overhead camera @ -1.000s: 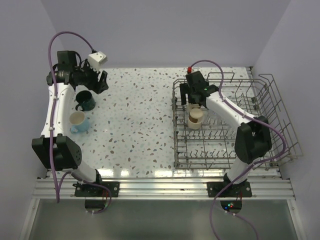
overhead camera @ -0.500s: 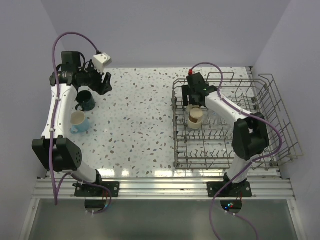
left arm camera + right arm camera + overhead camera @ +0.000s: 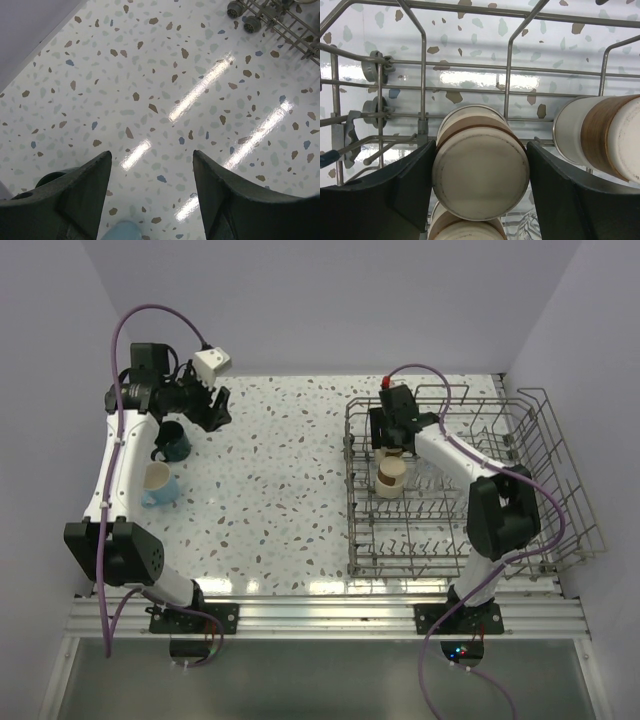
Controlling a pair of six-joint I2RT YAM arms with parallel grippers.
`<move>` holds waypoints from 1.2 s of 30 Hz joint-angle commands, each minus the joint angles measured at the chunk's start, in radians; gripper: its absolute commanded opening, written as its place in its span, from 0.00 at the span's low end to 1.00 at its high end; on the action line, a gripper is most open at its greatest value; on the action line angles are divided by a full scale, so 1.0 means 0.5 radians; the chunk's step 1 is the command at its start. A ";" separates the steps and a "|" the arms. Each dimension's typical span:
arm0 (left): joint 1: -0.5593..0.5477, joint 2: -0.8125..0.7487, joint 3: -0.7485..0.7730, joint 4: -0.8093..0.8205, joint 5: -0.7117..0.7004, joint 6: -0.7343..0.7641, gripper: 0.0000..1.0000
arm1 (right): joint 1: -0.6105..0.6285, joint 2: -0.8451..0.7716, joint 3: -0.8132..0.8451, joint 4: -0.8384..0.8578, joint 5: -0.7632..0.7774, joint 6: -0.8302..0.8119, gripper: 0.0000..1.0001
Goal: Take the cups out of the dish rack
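Observation:
The grey wire dish rack [image 3: 520, 490] stands on the right of the table. My right gripper [image 3: 393, 437] is inside its far left part, closed on a beige tumbler. In the right wrist view its fingers [image 3: 395, 190] stand either side of the beige tumbler [image 3: 480, 170] lying on the tines. A second beige tumbler [image 3: 600, 135] lies to the right, another [image 3: 465, 231] below. One beige tumbler [image 3: 390, 475] shows from above. A dark teal mug [image 3: 172, 442] and a light blue mug [image 3: 155, 484] stand on the table at the left. My left gripper [image 3: 207, 406] is open and empty above the table beside the teal mug.
The rack's tall wire sides [image 3: 507, 60] surround my right gripper closely. Its small wheels [image 3: 243, 15] show at the top of the left wrist view over speckled table [image 3: 160, 90]. A rim of the light blue mug [image 3: 122, 232] shows between my left fingers.
My left gripper has moved right and a little away from the teal mug, still open. My right gripper has shifted slightly over the beige tumbler in the rack.

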 commanded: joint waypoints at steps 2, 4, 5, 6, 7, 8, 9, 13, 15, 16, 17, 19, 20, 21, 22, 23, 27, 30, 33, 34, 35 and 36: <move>-0.018 -0.086 0.043 0.008 0.121 -0.042 0.70 | -0.005 -0.207 0.020 -0.039 -0.036 -0.037 0.26; -0.021 -0.107 0.040 0.039 0.210 -0.103 0.69 | -0.008 -0.348 0.039 -0.049 -0.006 -0.062 0.23; -0.021 -0.117 0.040 0.054 0.244 -0.128 0.69 | -0.008 -0.391 0.057 -0.052 0.001 -0.068 0.22; -0.021 -0.135 0.033 0.076 0.320 -0.152 0.69 | -0.008 -0.431 0.072 -0.055 0.001 -0.071 0.21; -0.021 -0.150 0.027 0.122 0.354 -0.189 0.69 | -0.005 -0.510 0.091 -0.070 0.004 -0.083 0.21; -0.021 -0.160 0.012 0.146 0.391 -0.199 0.69 | -0.008 -0.538 0.130 -0.085 0.001 -0.089 0.21; -0.018 -0.187 0.006 0.168 0.467 -0.202 0.69 | -0.008 -0.572 0.152 -0.098 -0.008 -0.089 0.20; -0.021 -0.236 -0.062 0.342 0.652 -0.321 0.70 | -0.008 -0.725 0.210 -0.101 -0.097 -0.053 0.18; -0.021 -0.264 -0.117 0.434 0.868 -0.416 0.70 | -0.005 -0.836 0.186 -0.040 -0.293 0.024 0.15; -0.021 -0.276 -0.159 0.608 0.952 -0.571 0.70 | -0.002 -0.875 0.159 0.097 -0.394 0.152 0.13; -0.021 -0.291 -0.287 0.746 1.041 -0.688 0.70 | -0.002 -0.931 0.076 0.205 -0.520 0.232 0.13; -0.021 -0.344 -0.472 1.348 1.290 -1.177 0.70 | 0.014 -0.968 -0.022 0.590 -0.909 0.486 0.12; -0.021 -0.356 -0.676 1.613 1.342 -1.393 0.70 | 0.041 -0.974 -0.089 0.717 -1.020 0.566 0.11; -0.021 -0.371 -0.779 1.923 1.397 -1.611 0.70 | 0.057 -0.968 -0.105 0.815 -1.142 0.637 0.11; -0.024 -0.371 -0.862 2.400 1.419 -1.971 0.70 | 0.072 -0.962 -0.118 0.990 -1.180 0.750 0.10; -0.027 -0.368 -0.966 2.578 1.437 -2.099 0.70 | 0.118 -0.956 -0.124 1.061 -1.205 0.791 0.10; -0.115 -0.356 -0.979 2.803 1.447 -2.251 0.71 | 0.253 -0.882 -0.078 1.273 -1.260 0.917 0.09; -0.174 -0.362 -0.970 2.828 1.444 -2.263 0.72 | 0.366 -0.812 -0.017 1.338 -1.251 0.914 0.09; -0.202 -0.368 -0.988 2.941 1.465 -2.358 0.72 | 0.403 -0.772 0.008 1.381 -1.257 0.950 0.09; -0.202 -0.365 -0.994 2.984 1.468 -2.386 0.72 | 0.403 -0.765 0.011 1.414 -1.263 0.966 0.09; -0.202 -0.365 -0.997 2.984 1.468 -2.386 0.72 | 0.406 -0.759 0.005 1.430 -1.272 0.975 0.09; -0.205 -0.368 -0.997 2.984 1.453 -2.389 0.72 | 0.406 -0.756 0.002 1.439 -1.279 0.993 0.09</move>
